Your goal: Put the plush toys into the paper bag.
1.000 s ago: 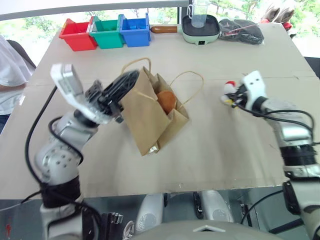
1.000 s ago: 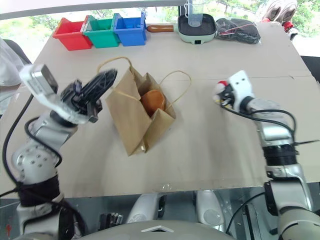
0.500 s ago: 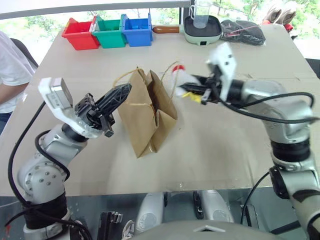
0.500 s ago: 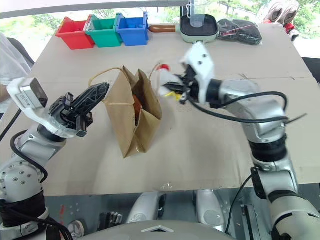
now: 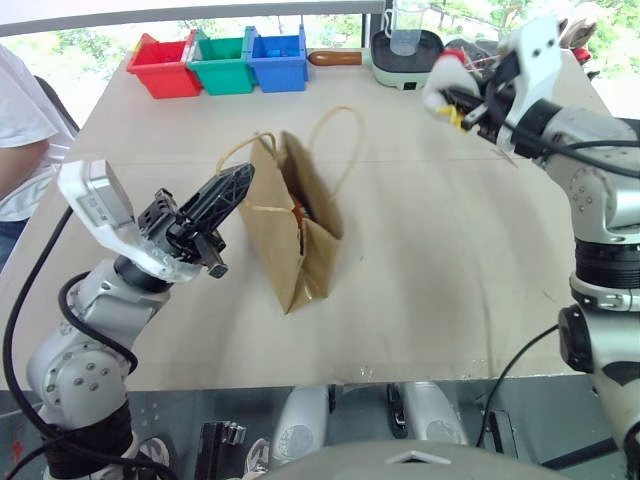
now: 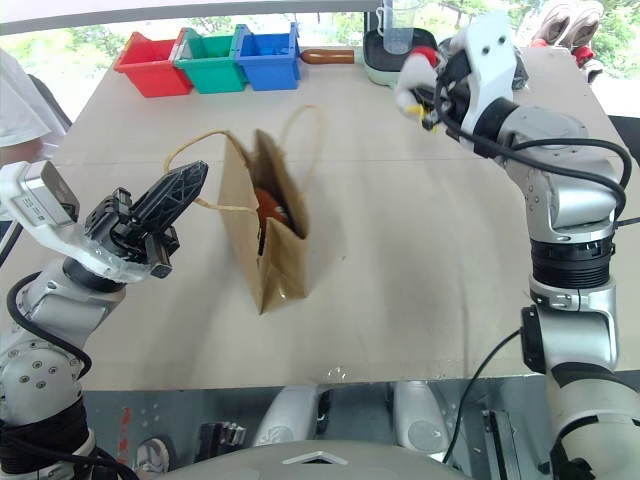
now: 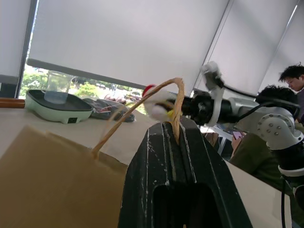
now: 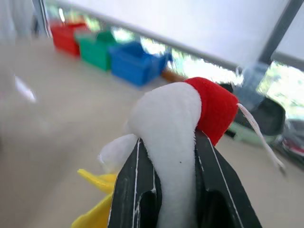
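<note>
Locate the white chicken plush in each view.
Left eye: chicken, upper right, in the right claw.
Right eye: upper right of centre.
Left wrist: centre, behind the bag handle.
Right wrist: centre, between the fingers.
Shared landmark: green pan.

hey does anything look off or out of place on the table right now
Mostly tidy. The odd part: the white chicken toy is clamped in the right claw high over the far side of the table, well away from the paper bag. The bag stands upright with the orange toy inside, one handle pinched by the left claw.
</note>
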`<state>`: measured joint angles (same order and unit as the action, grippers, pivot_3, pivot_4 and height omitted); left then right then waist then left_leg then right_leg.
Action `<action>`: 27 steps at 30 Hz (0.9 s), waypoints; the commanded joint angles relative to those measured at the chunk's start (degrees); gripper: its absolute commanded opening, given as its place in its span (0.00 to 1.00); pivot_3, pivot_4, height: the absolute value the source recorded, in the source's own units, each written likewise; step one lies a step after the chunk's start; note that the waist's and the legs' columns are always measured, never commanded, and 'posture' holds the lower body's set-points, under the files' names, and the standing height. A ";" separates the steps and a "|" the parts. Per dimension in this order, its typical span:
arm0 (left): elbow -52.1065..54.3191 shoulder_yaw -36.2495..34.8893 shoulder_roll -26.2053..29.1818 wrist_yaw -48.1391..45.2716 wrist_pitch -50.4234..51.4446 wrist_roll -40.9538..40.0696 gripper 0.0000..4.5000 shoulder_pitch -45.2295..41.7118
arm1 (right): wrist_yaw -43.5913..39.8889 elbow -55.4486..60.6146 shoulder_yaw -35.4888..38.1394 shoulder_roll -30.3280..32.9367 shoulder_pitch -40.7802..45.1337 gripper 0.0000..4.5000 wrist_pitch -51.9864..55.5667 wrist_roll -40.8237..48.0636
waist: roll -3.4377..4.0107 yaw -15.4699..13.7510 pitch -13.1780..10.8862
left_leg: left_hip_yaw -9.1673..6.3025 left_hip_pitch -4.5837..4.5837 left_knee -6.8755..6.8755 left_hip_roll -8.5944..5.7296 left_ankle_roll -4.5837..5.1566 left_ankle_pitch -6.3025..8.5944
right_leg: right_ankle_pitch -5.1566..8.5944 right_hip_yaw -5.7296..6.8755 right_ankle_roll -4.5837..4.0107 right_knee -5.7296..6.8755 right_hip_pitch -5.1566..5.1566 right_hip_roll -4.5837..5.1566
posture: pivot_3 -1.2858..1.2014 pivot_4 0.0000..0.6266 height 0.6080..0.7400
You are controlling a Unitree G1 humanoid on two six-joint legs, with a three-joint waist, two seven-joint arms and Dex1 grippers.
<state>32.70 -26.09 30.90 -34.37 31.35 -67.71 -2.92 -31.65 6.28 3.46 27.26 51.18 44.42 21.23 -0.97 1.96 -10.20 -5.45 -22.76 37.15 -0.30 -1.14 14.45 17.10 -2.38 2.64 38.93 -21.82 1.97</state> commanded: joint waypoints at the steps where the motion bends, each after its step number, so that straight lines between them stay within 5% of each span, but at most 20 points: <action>1: 1.90 0.79 -0.26 0.62 -1.52 -0.37 0.00 -0.87 | 0.09 3.47 0.36 -1.79 2.66 0.01 -0.37 2.29 | 0.00 0.31 0.00 | 0.00 0.01 0.00 0.02 0.00 0.00 | 0.00 0.01 0.00 0.00 0.00 -0.01 | 0.52 0.24 1.00; 10: 0.06 2.48 -0.36 0.77 -1.91 -0.30 0.00 -3.94 | -3.94 10.07 -5.44 -9.77 5.24 0.01 4.03 11.66 | 0.01 0.35 -0.01 | -0.01 0.01 0.01 0.00 0.02 0.01 | -0.01 0.05 -0.01 0.02 0.00 -0.11 | 0.52 0.24 1.00; 18: 0.61 1.75 -1.21 2.52 -2.39 -1.71 0.00 -4.32 | -7.62 8.63 -20.61 -7.73 1.21 0.01 5.20 6.04 | -0.01 0.23 0.01 | -0.06 0.00 0.04 -0.07 0.01 0.01 | -0.01 0.09 -0.01 0.02 0.00 -0.07 | 0.52 0.24 1.00; 27: 1.53 3.37 -2.30 2.38 -3.37 -0.76 0.00 -3.68 | -15.65 -0.83 -31.61 -8.12 4.33 0.01 -5.25 -4.15 | 0.00 0.36 0.00 | -0.07 0.01 0.03 -0.06 -0.05 -0.03 | -0.01 0.10 -0.01 0.02 -0.01 -0.09 | 0.52 0.24 1.00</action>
<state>32.04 -22.41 28.67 -31.45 29.31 -67.76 -6.63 -46.09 5.55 -28.13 19.61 53.85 41.68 18.31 -0.98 2.32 -10.20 -5.52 -22.75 37.18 -0.36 -1.21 14.41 17.09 -2.28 2.63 38.95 -21.83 1.87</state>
